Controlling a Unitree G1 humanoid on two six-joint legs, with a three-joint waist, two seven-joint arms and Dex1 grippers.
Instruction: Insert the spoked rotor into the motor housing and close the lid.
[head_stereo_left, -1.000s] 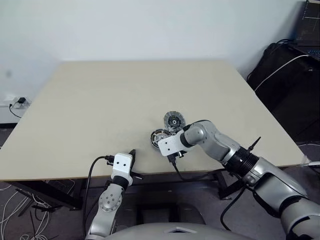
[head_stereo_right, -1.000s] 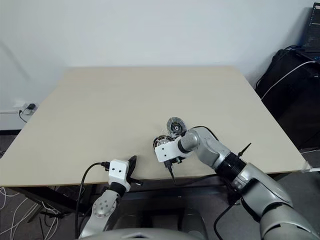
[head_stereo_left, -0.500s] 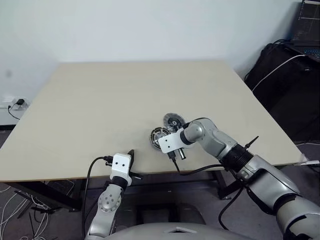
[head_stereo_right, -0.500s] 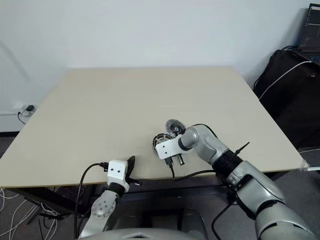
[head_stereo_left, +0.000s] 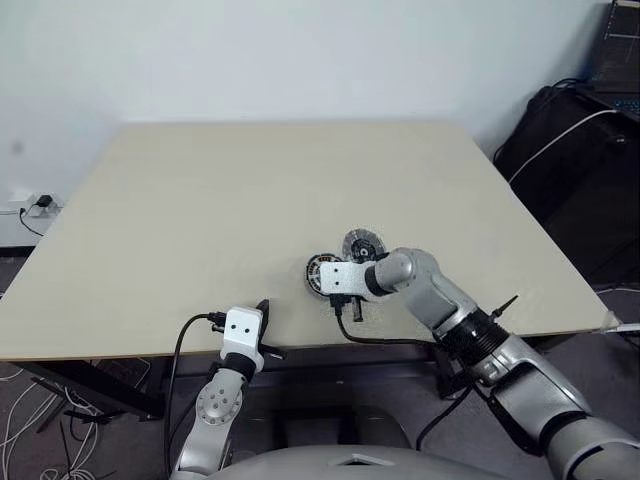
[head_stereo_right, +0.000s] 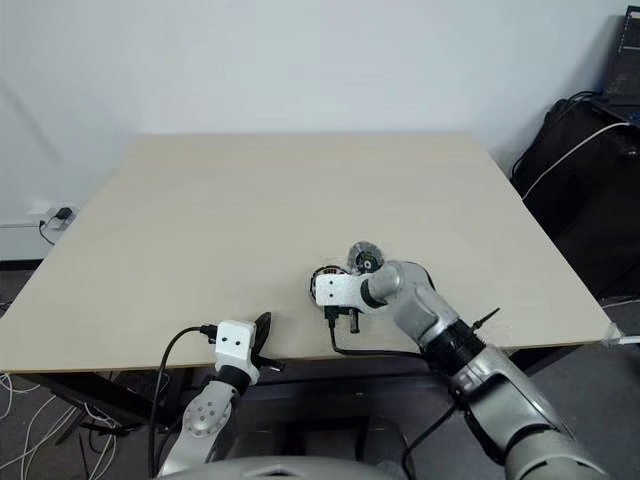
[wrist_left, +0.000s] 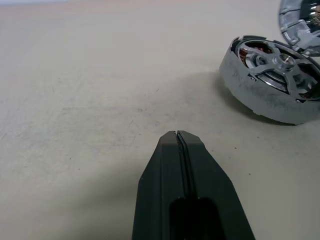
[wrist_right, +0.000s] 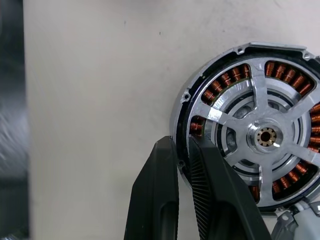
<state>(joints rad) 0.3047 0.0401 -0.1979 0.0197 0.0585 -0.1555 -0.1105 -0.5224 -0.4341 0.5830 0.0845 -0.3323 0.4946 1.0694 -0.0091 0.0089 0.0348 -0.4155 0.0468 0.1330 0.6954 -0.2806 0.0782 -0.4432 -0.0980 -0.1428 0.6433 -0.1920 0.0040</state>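
The motor housing (wrist_right: 220, 95) lies near the front of the table, its copper windings showing round the rim. The spoked rotor (wrist_right: 265, 136) sits inside it, silver spokes up. My right gripper (wrist_right: 181, 144) reaches down onto the housing's near edge and is shut on its rim, one finger outside and one inside. The lid (head_stereo_left: 362, 244), grey with a dark hub, rests tilted against the housing's far right side. My left gripper (wrist_left: 177, 134) is shut and holds nothing, low over the table's front edge and left of the housing (wrist_left: 270, 80).
The beige table (head_stereo_left: 250, 190) stretches wide behind and to the left of the parts. A black cable (head_stereo_left: 385, 341) from the right wrist hangs over the front edge. Black bags (head_stereo_left: 570, 150) stand off the table's right side.
My right wrist has rolled and its fingers have closed on the housing's rim. The lid has shifted a little to the right. The left arm has stayed still.
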